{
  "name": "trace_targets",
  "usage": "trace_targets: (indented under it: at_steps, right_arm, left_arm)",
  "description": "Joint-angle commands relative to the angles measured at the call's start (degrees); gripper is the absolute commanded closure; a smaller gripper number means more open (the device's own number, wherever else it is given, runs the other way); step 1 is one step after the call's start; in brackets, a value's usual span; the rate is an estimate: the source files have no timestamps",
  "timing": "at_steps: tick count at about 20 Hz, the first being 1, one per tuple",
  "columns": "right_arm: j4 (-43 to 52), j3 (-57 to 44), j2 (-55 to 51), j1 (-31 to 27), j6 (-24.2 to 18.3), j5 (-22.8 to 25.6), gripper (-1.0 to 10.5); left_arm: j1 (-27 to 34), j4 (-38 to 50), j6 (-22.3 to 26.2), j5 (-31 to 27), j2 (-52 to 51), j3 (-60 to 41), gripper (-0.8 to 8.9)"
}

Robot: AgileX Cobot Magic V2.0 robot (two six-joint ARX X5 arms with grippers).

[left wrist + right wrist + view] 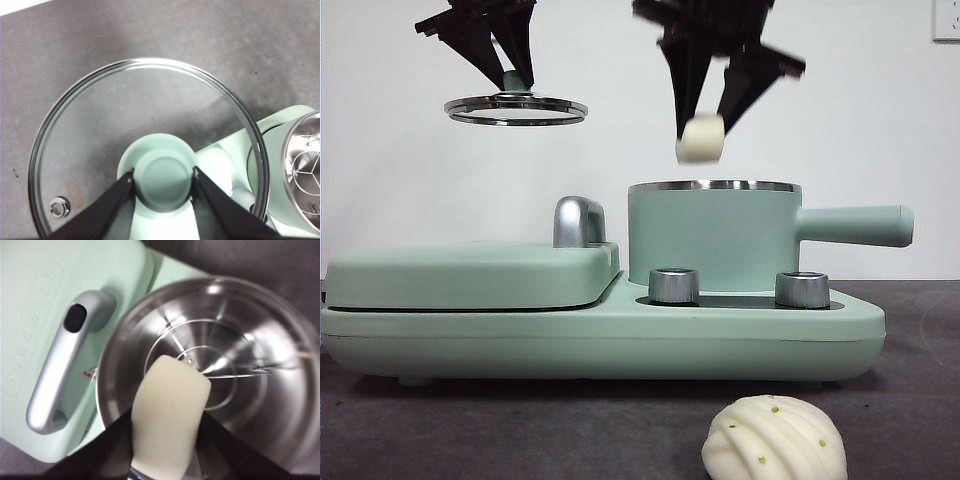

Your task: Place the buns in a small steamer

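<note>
Against a plain white wall, we see our right gripper (705, 118) pinching the smooth cream-white bun (700, 138), seemingly soft and light, over the open mint-green steamer pot (712, 238), while our left gripper (163, 176) clasps the glass lid's (150, 115) knob aloft.
</note>
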Motion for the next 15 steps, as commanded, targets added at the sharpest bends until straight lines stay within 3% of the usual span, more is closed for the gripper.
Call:
trace_targets:
  at_steps: [1, 5, 10, 13, 15]
  right_arm:
    - [0.24, 1.51, 3.87, 0.02, -2.12, -1.9, 7.8]
    - [1.38, 1.51, 8.0, -0.15, -2.89, -1.68, 7.7]
    - [1.68, 1.51, 9.73, -0.09, -3.34, -0.31, 6.8]
    - [1.84, 1.51, 9.73, -0.11, -3.37, -0.35, 5.4]
    - [2.01, 1.75, 9.44, -0.11, -4.0, -0.39, 5.4]
  left_arm:
    - [-0.2, 1.2, -0.2, 0.13, -0.11, 2.05, 6.99]
    - [-0.2, 1.11, -0.2, 0.13, -0.11, 2.05, 6.99]
    - [-0.2, 1.14, -0.2, 0.15, -0.11, 2.05, 6.99]
    - [-0.2, 1.14, -0.2, 0.15, -0.11, 2.05, 6.99]
    - [-0.2, 1.11, -0.2, 0.13, -0.11, 2.05, 6.99]
